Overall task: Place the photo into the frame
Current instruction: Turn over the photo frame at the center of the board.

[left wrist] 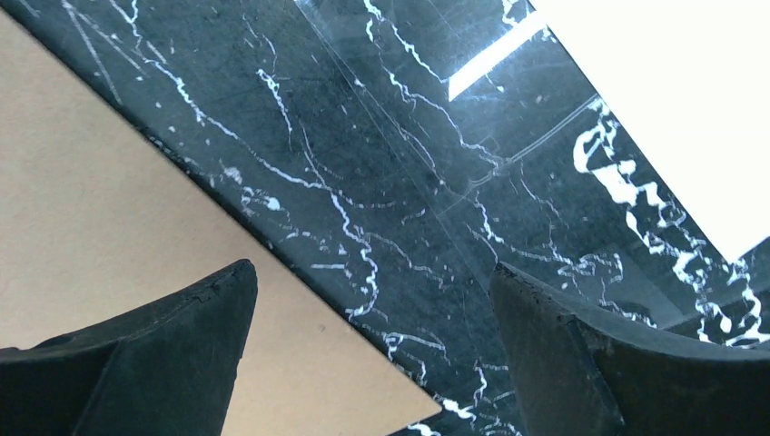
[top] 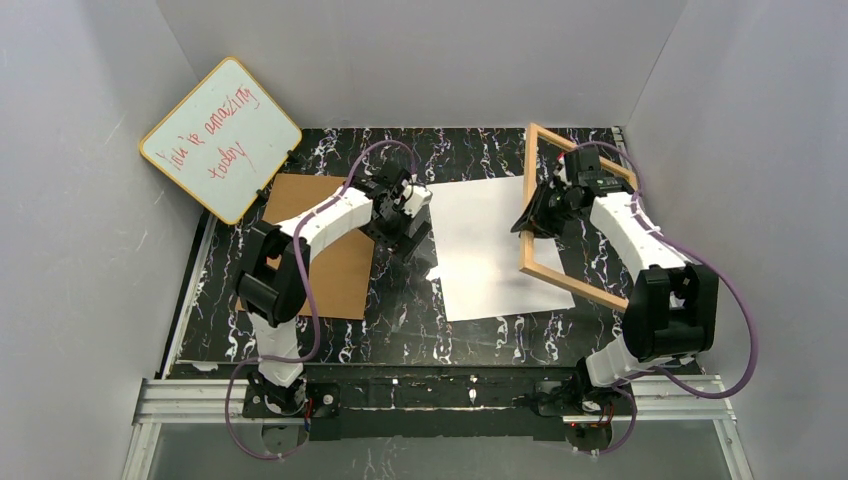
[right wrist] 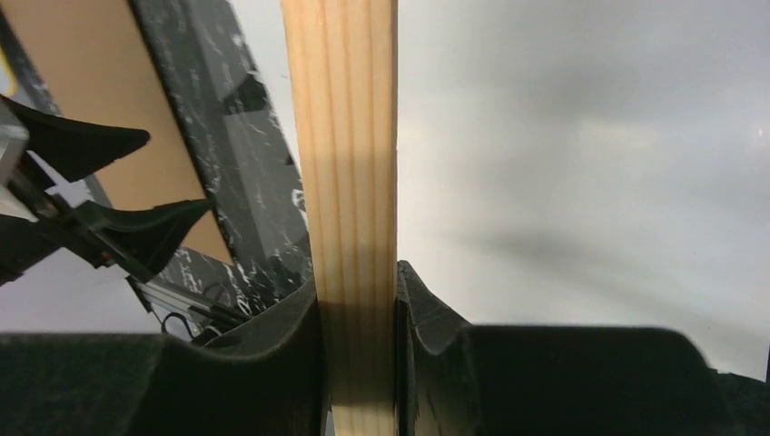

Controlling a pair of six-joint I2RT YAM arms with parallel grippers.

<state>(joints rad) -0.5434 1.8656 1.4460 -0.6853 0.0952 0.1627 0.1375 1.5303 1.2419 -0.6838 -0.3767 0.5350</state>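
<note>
Currently finds the large rectangular glossy paper photo (top: pixel 490 250) lying white back up at table centre, with the thin light-wood rectangular frame (top: pixel 575 287) tilted on edge at its three o'clock. Shows the right claw (right wrist: pixel 356 300) clamped on a frame rail, the left claw (left wrist: pixel 372 309) spread wide and empty at nine o'clock, over the black white-veined marble tabletop (top: pixel 420 320) beside the flat brown backing board (top: pixel 335 270). Lower frame flat slowly; avoid scuffing the sheet. Notes yellow-rimmed whiteboard (top: pixel 220 138) at ten o'clock, grey walls (top: pixel 420 60) around.

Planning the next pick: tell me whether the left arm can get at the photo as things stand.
Probably yes. The left gripper hangs open beside the photo, with only bare table between them. The frame, tilted up in the right gripper, stands at its right side only.
</note>
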